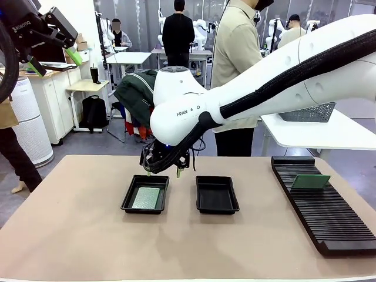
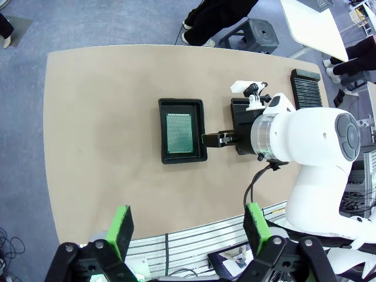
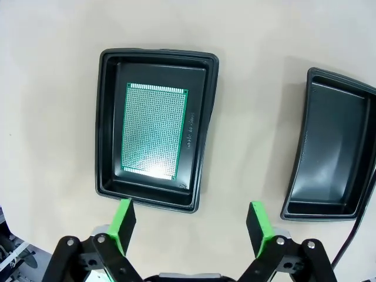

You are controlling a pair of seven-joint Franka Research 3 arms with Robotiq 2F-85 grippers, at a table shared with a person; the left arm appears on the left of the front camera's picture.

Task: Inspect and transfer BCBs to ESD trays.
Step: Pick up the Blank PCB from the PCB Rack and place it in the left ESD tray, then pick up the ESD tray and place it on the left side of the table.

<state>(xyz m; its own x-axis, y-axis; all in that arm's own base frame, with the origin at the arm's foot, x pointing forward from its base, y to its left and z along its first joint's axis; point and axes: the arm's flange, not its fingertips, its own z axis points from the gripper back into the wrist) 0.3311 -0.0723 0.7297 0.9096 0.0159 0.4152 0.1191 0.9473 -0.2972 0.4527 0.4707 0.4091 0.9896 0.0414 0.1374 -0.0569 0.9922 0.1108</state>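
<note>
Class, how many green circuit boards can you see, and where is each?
2. One board lies flat in the left black tray; another board stands in the slotted rack on the right. The far mesh basket may hide more.

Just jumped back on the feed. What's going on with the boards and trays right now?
The right hand hovers open and empty over the far rim of the left ESD tray, where one BCB lies flat. The other ESD tray is empty. A second BCB stands upright in the slotted rack on the right. The left hand is open and empty, raised well above the table.
</note>
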